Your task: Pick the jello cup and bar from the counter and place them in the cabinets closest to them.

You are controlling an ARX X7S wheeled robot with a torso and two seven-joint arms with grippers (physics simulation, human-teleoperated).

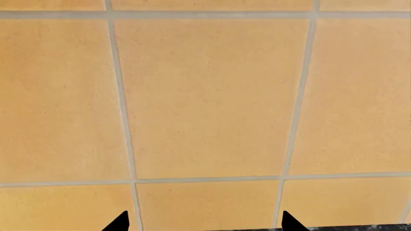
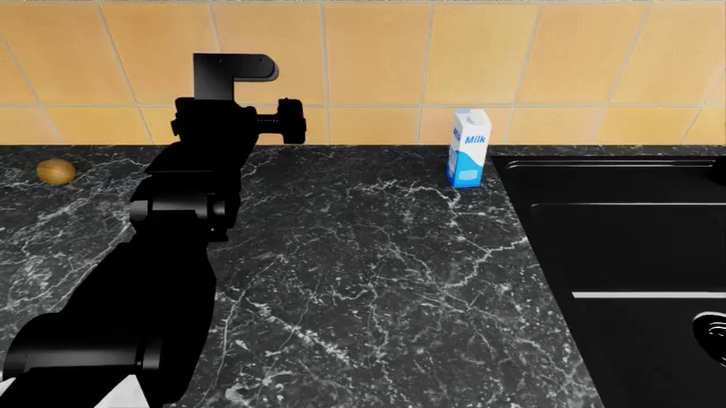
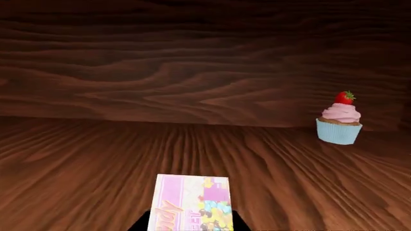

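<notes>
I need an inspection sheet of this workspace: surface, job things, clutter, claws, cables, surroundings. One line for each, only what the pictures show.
Surface: counter, black with white veining, bare in the middle.
Job's things: bar, pink printed packet, sits at the right claw above a brown wooden floor, apparently inside a cabinet; jello cup: nothing seen.
Clutter: milk carton upright near the wall; small round brown item at the counter's far left; cupcake with a strawberry, on the wooden floor.
Claws: left claw open, holding nothing, facing the tiles; right claw closed on the bar.
Cables: nothing seen.
Surroundings: orange tiled wall; black sink on the right.
</notes>
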